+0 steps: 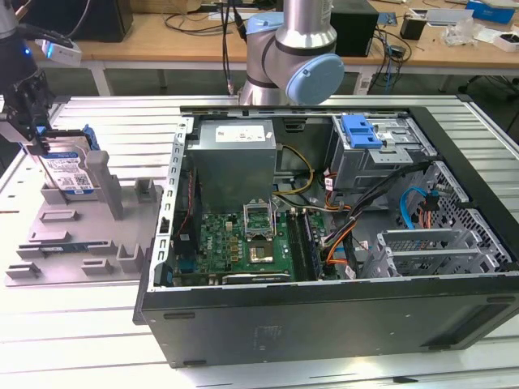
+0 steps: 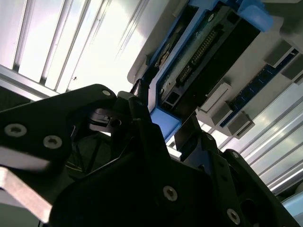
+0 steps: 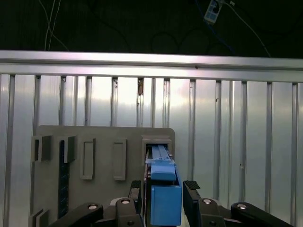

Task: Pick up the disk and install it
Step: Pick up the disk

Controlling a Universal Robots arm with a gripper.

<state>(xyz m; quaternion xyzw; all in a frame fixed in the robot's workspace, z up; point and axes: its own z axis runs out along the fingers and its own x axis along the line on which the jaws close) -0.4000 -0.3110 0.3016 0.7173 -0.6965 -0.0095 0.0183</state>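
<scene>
My gripper (image 3: 163, 189) is open. The fingers (image 3: 191, 188) straddle the disk (image 1: 70, 168) with a sliver of gap on each side, nothing clamped. The disk stands on edge in a slot at the far end of the grey fixture tray (image 1: 89, 243), upright so its blue carrier rail (image 3: 164, 203) can be pinched from above. White-and-blue label faces out, print unreadable. The open computer case (image 1: 324, 324) sits just beside the fixture tray.

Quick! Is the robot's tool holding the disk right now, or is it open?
Tool: open. Its fingers sit on either side of the disk, which stands in the grey holder, with a thin gap showing, so it is not yet clamped.
</scene>
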